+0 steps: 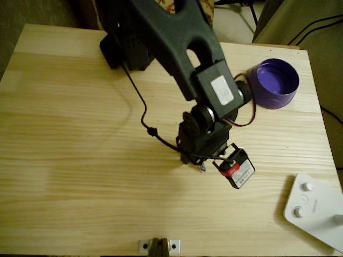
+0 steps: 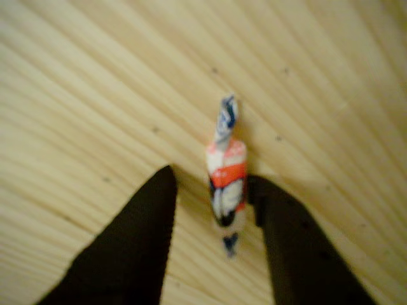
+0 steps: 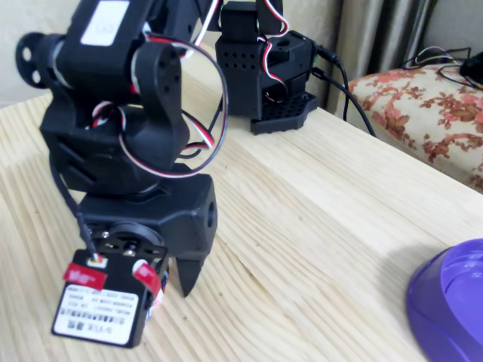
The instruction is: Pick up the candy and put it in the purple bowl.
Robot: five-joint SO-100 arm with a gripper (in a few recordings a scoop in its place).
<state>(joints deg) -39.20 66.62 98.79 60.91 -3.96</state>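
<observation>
The candy [image 2: 226,181] lies on the wooden table, white with a red-orange band and twisted bluish ends. In the wrist view it sits between my gripper's [image 2: 210,176] two black fingers. The right finger [image 2: 280,216] touches its side, while a gap remains at the left finger [image 2: 146,216], so the gripper is open around it. From overhead the gripper [image 1: 201,160] points down at the table's middle, and a bluish wrapper end [image 1: 203,168] peeks out beneath it. The purple bowl [image 1: 273,83] stands empty at the back right, well apart from the arm, and its rim [image 3: 453,294] shows in the fixed view.
A white device with round knobs [image 1: 313,206] lies at the front right corner. The arm's base [image 1: 126,48] and its black cable [image 1: 142,107] occupy the back middle. A small metal bracket [image 1: 159,246] sits on the front edge. A floral cushion [image 3: 423,105] lies beyond the table.
</observation>
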